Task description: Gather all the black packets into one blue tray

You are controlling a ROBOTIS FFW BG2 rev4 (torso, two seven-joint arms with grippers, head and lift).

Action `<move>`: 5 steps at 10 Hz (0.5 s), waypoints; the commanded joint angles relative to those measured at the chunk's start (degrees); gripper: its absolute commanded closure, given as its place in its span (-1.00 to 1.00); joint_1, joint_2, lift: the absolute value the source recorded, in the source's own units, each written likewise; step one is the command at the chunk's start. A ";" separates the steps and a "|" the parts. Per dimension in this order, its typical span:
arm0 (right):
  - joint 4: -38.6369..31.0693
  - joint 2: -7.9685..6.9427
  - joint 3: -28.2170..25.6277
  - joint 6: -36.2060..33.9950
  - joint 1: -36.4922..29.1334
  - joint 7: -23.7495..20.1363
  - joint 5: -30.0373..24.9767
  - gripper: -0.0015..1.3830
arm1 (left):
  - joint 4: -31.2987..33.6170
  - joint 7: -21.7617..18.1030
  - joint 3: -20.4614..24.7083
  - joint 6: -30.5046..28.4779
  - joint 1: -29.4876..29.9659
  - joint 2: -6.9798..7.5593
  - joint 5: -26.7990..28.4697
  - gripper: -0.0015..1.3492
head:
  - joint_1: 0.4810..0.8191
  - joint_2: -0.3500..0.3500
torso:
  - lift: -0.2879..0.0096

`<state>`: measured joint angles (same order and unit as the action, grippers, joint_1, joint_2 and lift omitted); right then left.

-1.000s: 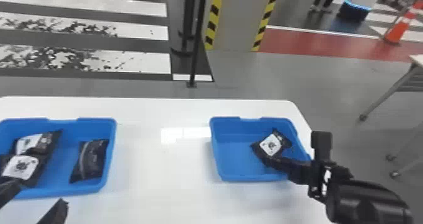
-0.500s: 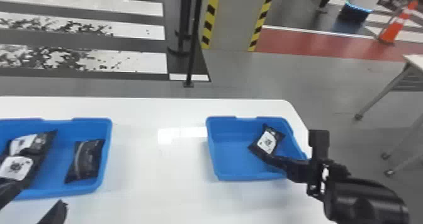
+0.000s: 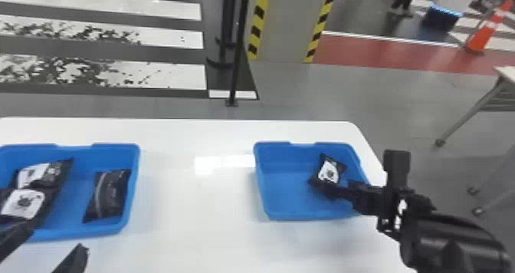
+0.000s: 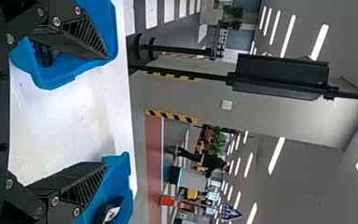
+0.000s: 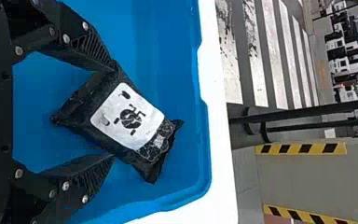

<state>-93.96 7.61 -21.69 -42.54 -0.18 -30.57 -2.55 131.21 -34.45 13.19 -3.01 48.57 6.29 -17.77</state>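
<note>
Black packets show against two blue trays on a white surface (image 3: pixel 199 222). In the left tray (image 3: pixel 72 146), near the surface's left end, I see three: a white-labelled packet (image 3: pixel 46 174) toward the far edge, another labelled packet (image 3: pixel 23 203) just nearer and touching it, and a darker packet (image 3: pixel 109 195) lying by the right wall, a pale seam running along its face. The right tray (image 3: pixel 291 211) sits close to the surface's right edge and carries a fourth packet (image 3: pixel 328 172), label up, right of its middle. The right end effector (image 3: pixel 337 186) comes in over that tray's right wall, low down, its fingers well apart with the fourth packet between them, the tips right at its edges; whether they actually press on it, I can't tell. The left end effector (image 3: pixel 55 239) hangs at the left tray's near edge, fingers spread wide, with nothing in hold. Beyond the surface stand a thin black pole (image 3: pixel 238 50) and a grey pillar (image 3: pixel 289 23) with yellow-and-black striped edges, and off to the right there's an orange cone (image 3: pixel 479 40).
</note>
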 commanded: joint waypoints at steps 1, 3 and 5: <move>2.21 0.21 0.10 -0.91 1.87 -0.02 -0.65 -0.83 | -0.36 -0.09 -0.39 -0.08 -0.48 0.12 0.06 -0.65 | 0.27 -0.68 | 0.20; 5.86 0.48 0.10 -1.75 4.40 0.07 -2.13 -0.83 | -1.06 -0.09 -0.96 -0.22 -1.32 0.21 -0.05 -0.65 | 0.27 -0.70 | 0.20; 8.54 1.01 0.44 -2.45 7.36 0.42 -3.62 -0.83 | -1.91 -0.17 -1.54 -0.22 -2.31 0.30 -0.05 -0.64 | 0.27 -0.72 | 0.20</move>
<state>-86.37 8.44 -21.40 -44.77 6.16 -30.19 -5.67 129.52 -34.62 11.82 -3.23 46.63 6.51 -17.82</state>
